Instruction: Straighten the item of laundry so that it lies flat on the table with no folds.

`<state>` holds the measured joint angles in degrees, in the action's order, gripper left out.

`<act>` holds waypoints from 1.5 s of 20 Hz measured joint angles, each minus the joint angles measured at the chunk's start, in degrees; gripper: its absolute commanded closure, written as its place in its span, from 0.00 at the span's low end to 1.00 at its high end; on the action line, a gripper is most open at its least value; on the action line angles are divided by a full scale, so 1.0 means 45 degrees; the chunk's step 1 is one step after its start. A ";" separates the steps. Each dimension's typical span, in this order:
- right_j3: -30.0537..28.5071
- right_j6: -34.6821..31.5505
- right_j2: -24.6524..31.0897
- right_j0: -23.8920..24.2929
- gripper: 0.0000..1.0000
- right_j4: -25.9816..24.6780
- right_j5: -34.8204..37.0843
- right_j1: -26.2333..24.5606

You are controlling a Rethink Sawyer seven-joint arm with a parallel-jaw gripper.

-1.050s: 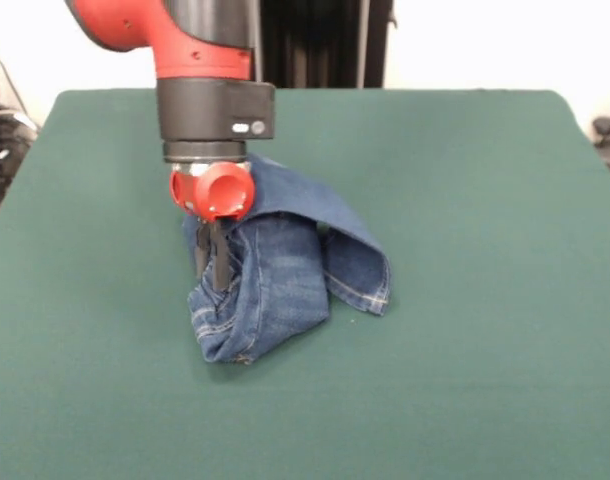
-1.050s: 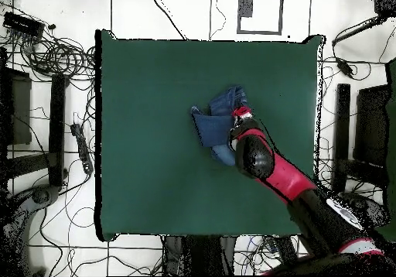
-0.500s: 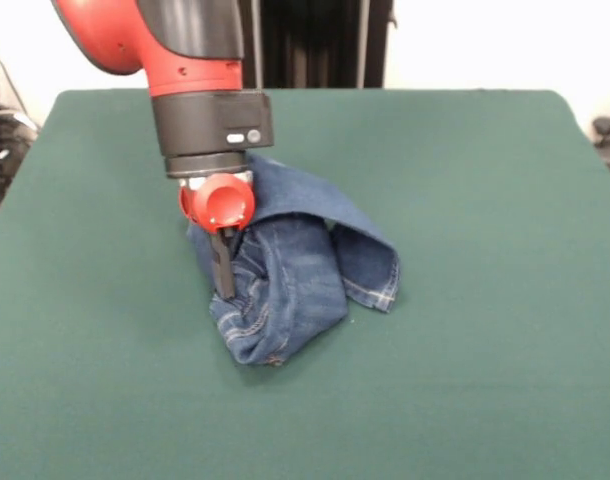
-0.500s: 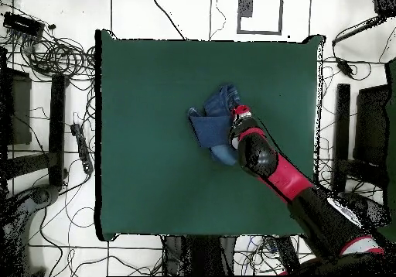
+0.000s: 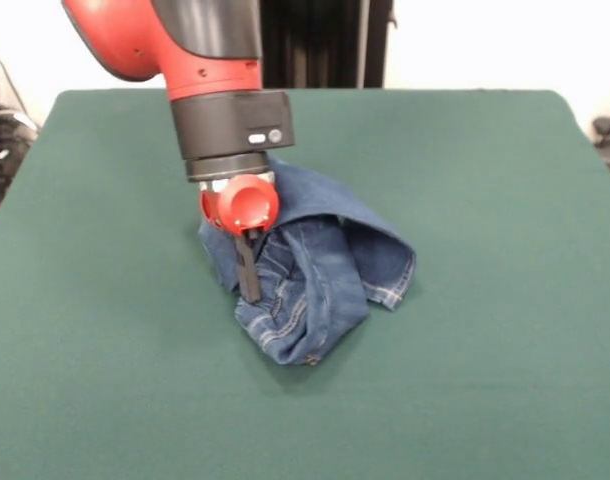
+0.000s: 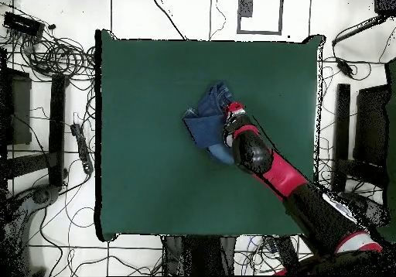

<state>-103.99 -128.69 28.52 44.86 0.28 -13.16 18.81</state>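
Note:
The item of laundry, blue denim jeans, lies bunched in a folded heap near the middle of the green table. One hemmed leg end curls over on the right of the heap in the front view. My gripper comes down at a slant onto the heap's left side. Its dark fingers are pressed together with denim pinched between them. From overhead, the jeans are a small crumpled bundle on the table, and the gripper and arm cover their right edge.
Bare green cloth surrounds the heap on every side. Off the table, tangled cables and dark stands lie on the tiled floor. A dark upright frame stands behind the table's far edge.
The gripper has dragged the jeans to the right and a little nearer the camera in the front view. The heap moved with it and stayed bunched.

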 measured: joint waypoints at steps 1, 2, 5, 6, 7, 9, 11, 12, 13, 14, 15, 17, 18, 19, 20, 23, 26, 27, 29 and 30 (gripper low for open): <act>0.0000 0.0000 -0.0004 -0.0084 1.00 0.0000 0.0034 0.0035; 0.0000 0.0000 -0.0051 -0.0201 1.00 0.0000 0.0058 0.0104; 0.0022 0.0000 -0.0833 -0.1115 1.00 0.0206 0.0149 0.0559; 0.0054 0.0000 -0.1252 -0.1551 1.00 0.0328 0.0183 0.0736; 0.0085 0.0000 -0.1605 -0.1918 1.00 0.0421 0.0212 0.0879; 0.0330 0.0000 -0.3425 -0.3796 1.00 0.0836 0.0507 0.1458; 0.0489 0.0000 -0.4402 -0.4812 1.00 0.0955 0.0789 0.1736; 0.0578 0.0000 -0.4918 -0.5348 1.00 0.0976 0.0985 0.1885; 0.0707 0.0000 -0.5612 -0.6065 1.00 0.0979 0.1330 0.2095; 0.0786 0.0000 -0.6024 -0.6484 1.00 0.0976 0.1578 0.2228; 0.0965 0.0000 -0.6834 -0.7254 1.00 0.0974 0.2166 0.2492; 0.1122 0.0000 -0.7429 -0.7741 1.00 0.0971 0.2633 0.2646; 0.1214 0.0000 -0.7755 -0.7982 1.00 0.0969 0.2889 0.2718; 0.1329 0.0000 -0.8153 -0.8252 1.00 0.0969 0.3199 0.2796; 0.1497 0.0000 -0.8704 -0.8579 1.00 0.0971 0.3575 0.2853; 0.1871 -0.0003 -0.9918 -0.9161 1.00 0.0963 0.4256 0.2855; 0.2170 -0.0003 -1.1002 -0.9559 1.00 0.0963 0.4776 0.2849; 0.2237 -0.0003 -1.1252 -0.9638 1.00 0.0963 0.4903 0.2852; 0.2321 -0.0003 -1.1619 -0.9753 1.00 0.0963 0.5099 0.2851; 0.2426 -0.0003 -1.2196 -0.9937 1.00 0.0961 0.5443 0.2852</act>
<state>-93.07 -128.70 -26.37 0.14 4.60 11.34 31.64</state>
